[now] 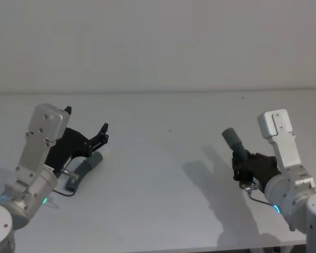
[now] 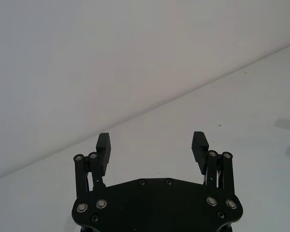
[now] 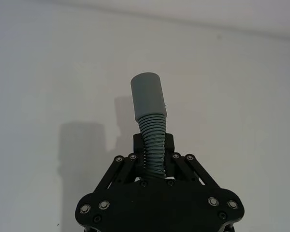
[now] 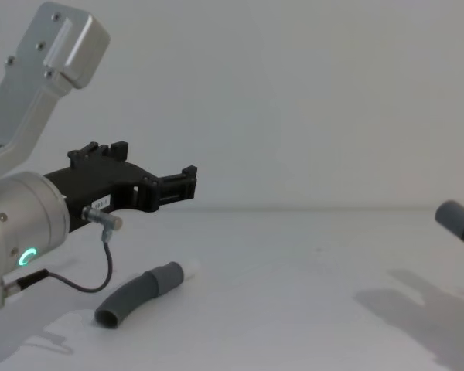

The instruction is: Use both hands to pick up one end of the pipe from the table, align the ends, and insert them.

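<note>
On the table's [image 1: 163, 179] left side, you have 1 hose piece [image 4: 135, 295] lying flat. Its grey cuff [image 4: 164, 277] and white tip [image 4: 192, 268] point away from the robot and slightly toward the table's middle, and its bare ribbed end lies nearer the robot. Your left gripper [image 4: 156, 164] hangs in the air above that piece without touching it, as the chest view makes plain. In the left wrist view, that gripper [image 2: 151, 142] has its 2 fingers spread wide with nothing between them. From the head camera, the same gripper [image 1: 87, 120] sits just beyond the piece [image 1: 84, 169], and the cuff [image 1: 94, 160] lies close under it.

On the right side, your right gripper [image 1: 241, 161] is lifted off the table and clamps the 2nd piece [image 3: 152, 137] by its ribbed section. The fingers [image 3: 169, 143] press on both sides of the ribs. Its smooth cuff [image 3: 147, 96] sticks out past the fingertips. In the head view, that cuff [image 1: 233, 138] tilts up and toward the table's middle. It also shows at the right edge of the chest view [image 4: 458, 219], well apart from the left piece. Both arms cast shadows on the white surface.
</note>
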`<state>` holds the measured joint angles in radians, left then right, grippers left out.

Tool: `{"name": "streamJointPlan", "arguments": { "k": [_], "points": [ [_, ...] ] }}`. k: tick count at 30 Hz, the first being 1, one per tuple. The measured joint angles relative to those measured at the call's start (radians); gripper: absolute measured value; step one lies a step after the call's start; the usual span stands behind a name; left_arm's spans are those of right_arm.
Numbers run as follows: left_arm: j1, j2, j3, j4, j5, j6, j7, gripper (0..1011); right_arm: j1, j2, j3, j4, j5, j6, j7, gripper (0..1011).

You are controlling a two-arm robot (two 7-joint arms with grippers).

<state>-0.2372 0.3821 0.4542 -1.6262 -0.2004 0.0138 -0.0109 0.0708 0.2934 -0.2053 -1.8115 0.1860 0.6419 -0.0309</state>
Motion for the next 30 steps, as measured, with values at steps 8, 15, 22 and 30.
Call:
{"name": "streamJointPlan", "arguments": {
  "k": [8, 15, 22, 30],
  "points": [
    [0.0, 0.0, 0.0, 0.0, 0.0, 0.0, 0.0, 1001, -0.047, 0.031, -0.006, -0.054, -0.038, -0.123, 0.009, 191],
    [0.0, 0.0, 0.0, 0.0, 0.0, 0.0, 0.0, 1001, -0.074, 0.073, -0.017, -0.08, -0.064, -0.229, 0.047, 191],
    [0.0, 0.0, 0.0, 0.0, 0.0, 0.0, 0.0, 1001, -0.079, 0.118, -0.024, -0.086, -0.075, -0.327, 0.111, 191],
    [0.0, 0.0, 0.0, 0.0, 0.0, 0.0, 0.0, 1001, -0.06, 0.172, -0.027, -0.059, -0.069, -0.441, 0.217, 191]
  ]
}}
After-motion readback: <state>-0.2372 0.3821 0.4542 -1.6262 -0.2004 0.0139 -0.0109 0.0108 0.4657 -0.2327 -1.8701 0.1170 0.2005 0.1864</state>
